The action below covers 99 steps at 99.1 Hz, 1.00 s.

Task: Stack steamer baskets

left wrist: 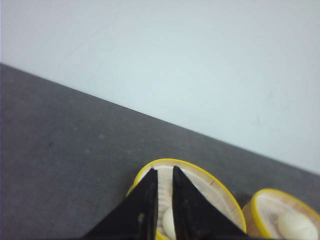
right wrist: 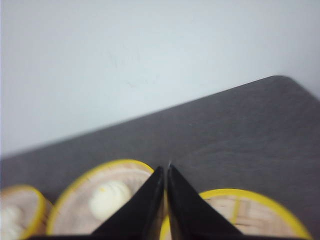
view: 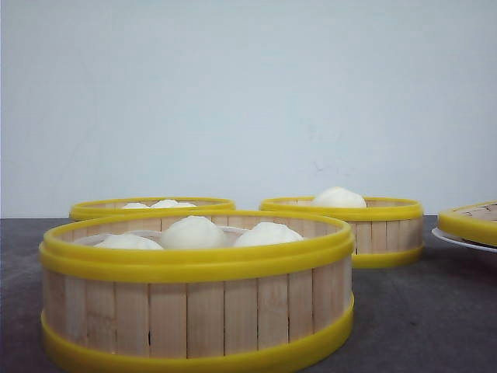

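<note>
Three steamer baskets stand on the dark table, each holding white buns. The nearest basket (view: pixel 194 311) fills the front view's foreground. Behind it stand a left basket (view: pixel 151 207) and a right basket (view: pixel 380 225) with one bun (view: pixel 338 197). Neither gripper shows in the front view. In the left wrist view, my left gripper (left wrist: pixel 165 170) hangs above one basket (left wrist: pixel 220 192), its fingers a narrow slit apart with nothing between them; another basket (left wrist: pixel 285 215) lies beside. My right gripper (right wrist: pixel 165 167) is shut and empty, above the gap between a one-bun basket (right wrist: pixel 100 195) and the lid (right wrist: pixel 250 215).
A flat yellow-rimmed lid (view: pixel 470 221) rests on a white plate (view: pixel 458 241) at the far right edge. A pale wall rises behind the table. The table's rounded far corner (right wrist: pixel 285 80) shows in the right wrist view.
</note>
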Available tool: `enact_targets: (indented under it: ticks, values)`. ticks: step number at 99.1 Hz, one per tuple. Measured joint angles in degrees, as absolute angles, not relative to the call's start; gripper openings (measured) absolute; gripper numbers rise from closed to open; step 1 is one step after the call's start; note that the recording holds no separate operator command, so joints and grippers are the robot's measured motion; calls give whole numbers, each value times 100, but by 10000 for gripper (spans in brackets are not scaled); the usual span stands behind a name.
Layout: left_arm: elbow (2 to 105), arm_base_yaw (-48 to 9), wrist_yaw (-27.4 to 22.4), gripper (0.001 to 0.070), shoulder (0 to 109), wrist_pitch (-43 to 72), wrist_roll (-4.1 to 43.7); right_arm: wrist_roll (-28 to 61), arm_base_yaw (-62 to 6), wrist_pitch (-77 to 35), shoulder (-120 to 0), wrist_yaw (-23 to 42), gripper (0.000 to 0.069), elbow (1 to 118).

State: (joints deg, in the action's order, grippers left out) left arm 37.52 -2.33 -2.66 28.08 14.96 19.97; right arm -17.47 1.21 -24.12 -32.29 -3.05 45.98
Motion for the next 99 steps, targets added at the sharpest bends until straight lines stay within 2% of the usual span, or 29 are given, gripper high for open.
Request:
enact_targets:
  ticks: [5,9,14,21,26,32,55,80,99]
  values:
    - [3951,-233,-276,53,3081,1636,1850,-1505,102,-2602,-3468,-305,16,4814]
    - [4066,-233,-279,100,3282,1719,1747,-1367,62,-2659,-3601,-296,49,4893]
    - [4152,-235,-290,188,3524,1734,1634,-1258,-14,-2683,-3730,-301,130,4906]
    - [4211,-268,-294,285,3850,1737,1490,-1177,-104,-2733,-3859,-303,287,4906]
    - [4237,-327,-327,313,4073,1756,1433,-1166,-161,-2727,-3900,-303,368,4906]
    - [4307,-410,-381,331,4348,1785,1402,-1133,-211,-2709,-3922,-303,413,4906]
    - [5124,-718,-427,344,5948,1789,1170,-1087,-316,-2506,-4086,-311,442,4919]
    - [6764,-775,-414,344,8239,2783,1048,-1079,-370,-2410,-4145,-311,442,4919]
    - [7776,-775,-158,344,9594,3382,1004,-1074,-370,-2392,-4158,-309,442,4919]
